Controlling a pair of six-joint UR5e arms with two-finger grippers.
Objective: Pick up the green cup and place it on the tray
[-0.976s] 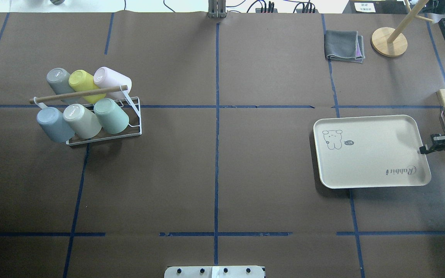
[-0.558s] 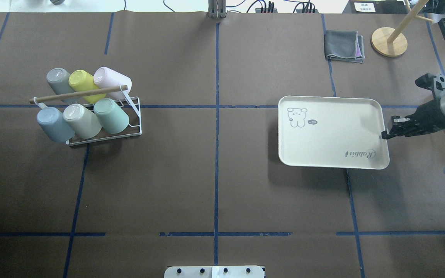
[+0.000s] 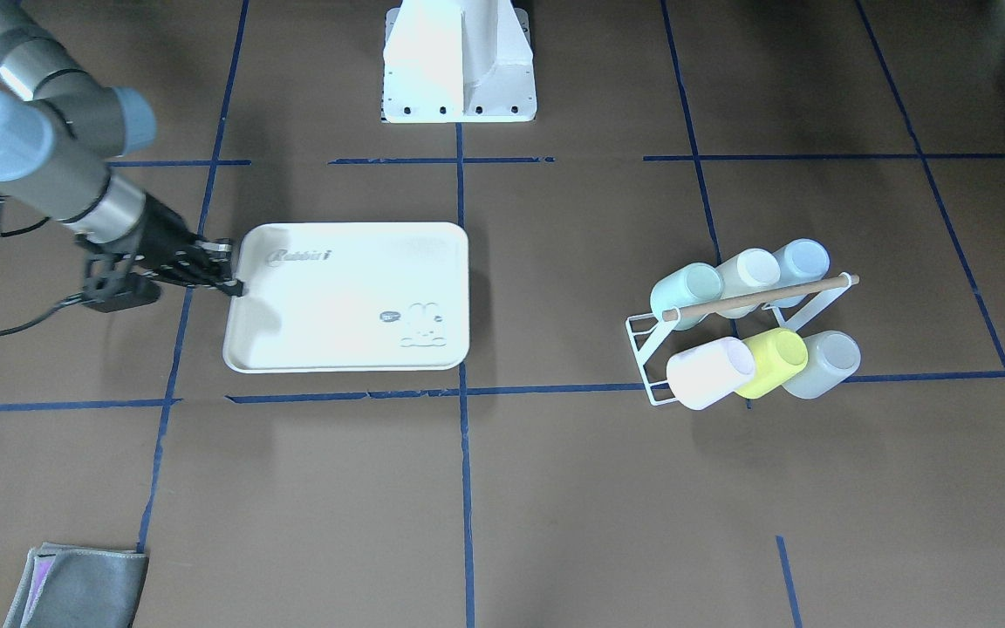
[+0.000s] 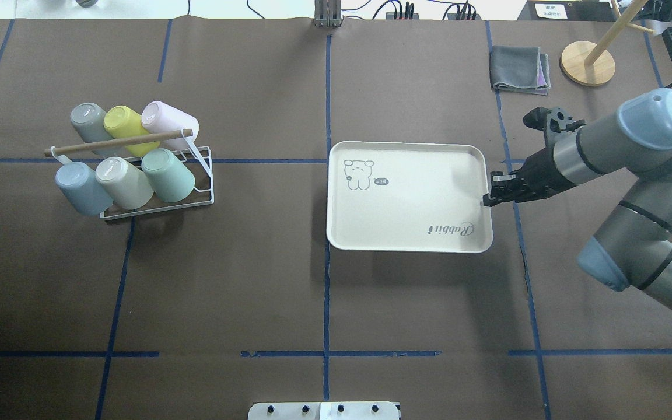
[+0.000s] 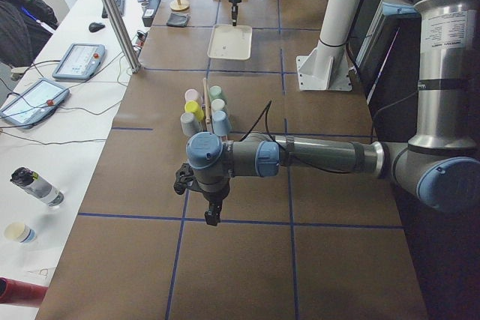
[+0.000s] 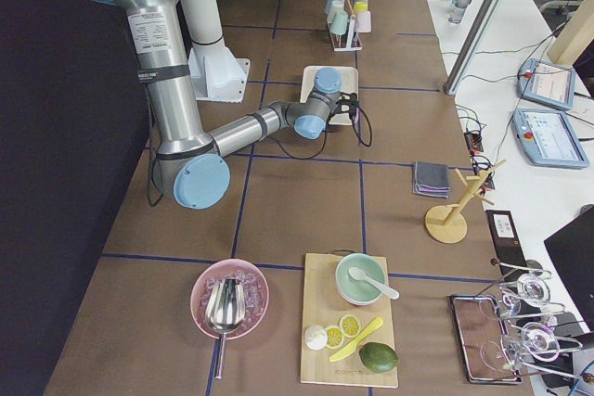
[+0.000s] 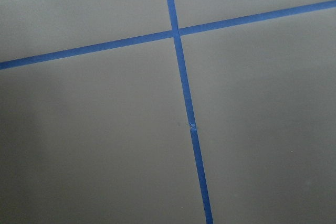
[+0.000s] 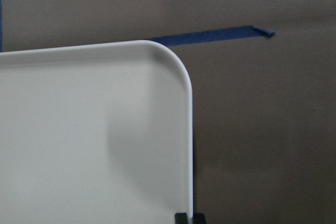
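— How far along is the task?
— Hardly begun. The green cup (image 4: 168, 175) lies in the wire rack (image 4: 210, 175), well apart from the tray (image 4: 412, 204).
— And the claws?
— The right gripper (image 4: 486, 200) is clamped on the tray's rim, on the side away from the rack. The left gripper (image 5: 213, 215) hangs open and empty. The tray is still to be set down.

right arm (image 4: 598, 153) grey tubes | pale-blue joint caps (image 4: 657, 119) | right tool (image 4: 485, 202) black | base (image 3: 459, 61) white
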